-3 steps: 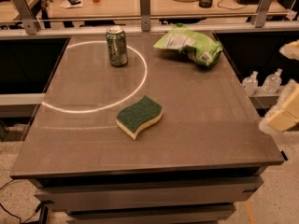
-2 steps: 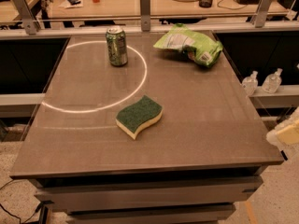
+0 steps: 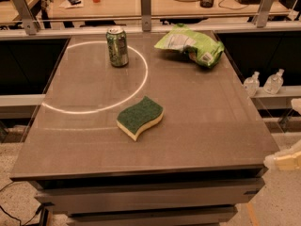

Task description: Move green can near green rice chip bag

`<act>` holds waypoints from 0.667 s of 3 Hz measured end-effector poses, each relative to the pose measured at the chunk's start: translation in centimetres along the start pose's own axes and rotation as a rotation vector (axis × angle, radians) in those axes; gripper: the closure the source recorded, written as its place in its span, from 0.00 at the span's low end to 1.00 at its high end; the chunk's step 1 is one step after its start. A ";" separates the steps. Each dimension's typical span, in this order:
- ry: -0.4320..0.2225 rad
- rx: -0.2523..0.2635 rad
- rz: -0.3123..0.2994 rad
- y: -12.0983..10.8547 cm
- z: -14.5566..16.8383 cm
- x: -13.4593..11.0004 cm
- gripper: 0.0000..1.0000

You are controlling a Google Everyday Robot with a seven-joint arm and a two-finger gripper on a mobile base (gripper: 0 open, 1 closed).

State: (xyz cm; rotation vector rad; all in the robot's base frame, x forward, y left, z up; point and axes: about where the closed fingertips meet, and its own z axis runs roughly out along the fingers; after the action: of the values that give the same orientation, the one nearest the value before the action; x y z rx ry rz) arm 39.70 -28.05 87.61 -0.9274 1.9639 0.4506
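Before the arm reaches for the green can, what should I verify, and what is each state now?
The green can upright, far left of the table: ok.
The green rice chip bag in view, far right: ok.
The sponge off the line from can to bag: ok.
The gripper close to the can: not ok, low beyond the table's front right corner.
Can near the bag: not ok.

Lighting: warm amber light is falling evenly on the table (image 3: 202,121), a thin bright ring (image 3: 144,74) glowing across its left half. Shadows: faint ones are lying beside the sponge (image 3: 139,117) and green can (image 3: 117,47). Lower right edge: the gripper (image 3: 282,161) is showing pale, washed-out.
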 end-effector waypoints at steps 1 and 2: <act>-0.222 -0.087 0.102 1.6 1.4 -0.1 0.00; -0.390 -0.161 0.165 2.4 0.9 -3.5 0.00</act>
State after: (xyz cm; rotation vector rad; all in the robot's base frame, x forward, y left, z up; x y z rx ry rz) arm 39.52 -24.39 89.91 -0.7131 1.6675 0.8300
